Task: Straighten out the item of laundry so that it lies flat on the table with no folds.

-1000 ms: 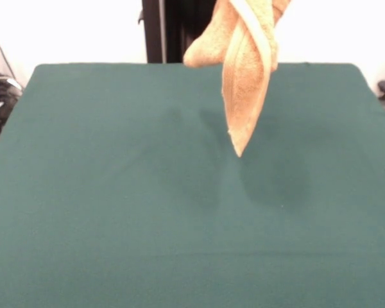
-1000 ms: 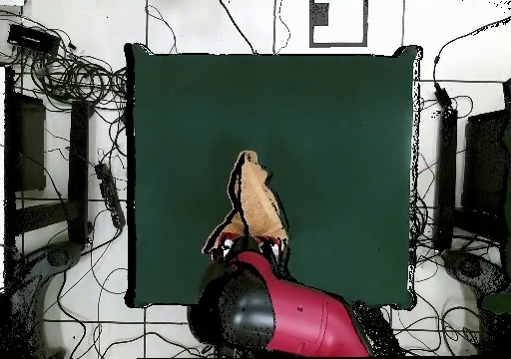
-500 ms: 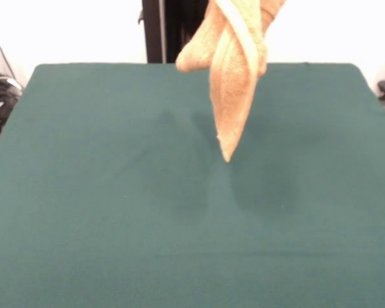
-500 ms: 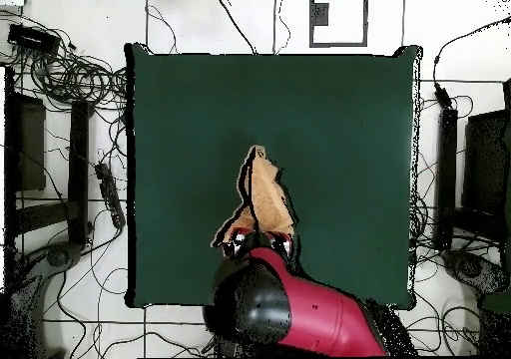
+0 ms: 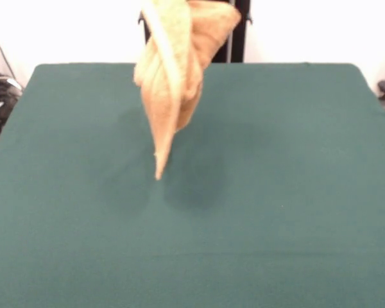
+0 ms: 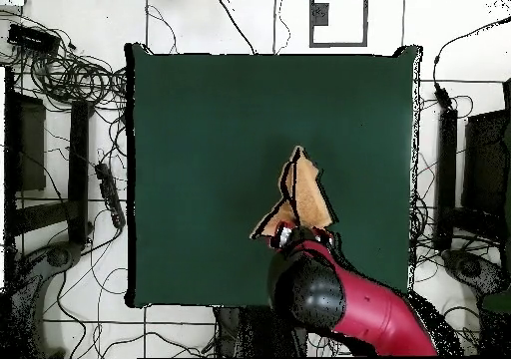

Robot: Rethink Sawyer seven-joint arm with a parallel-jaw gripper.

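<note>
Towel (image 5: 173, 70) hangs bunched and twisted from my end effector (image 6: 289, 237), which is clamped on its upper part; the cloth tapers to a single corner pointing down, clear of the bench (image 5: 295, 192) with its shadow on the green top below. From overhead it sits over the middle of the bench, toward the edge nearest my base, my red arm (image 6: 369, 310) reaching in there.
</note>
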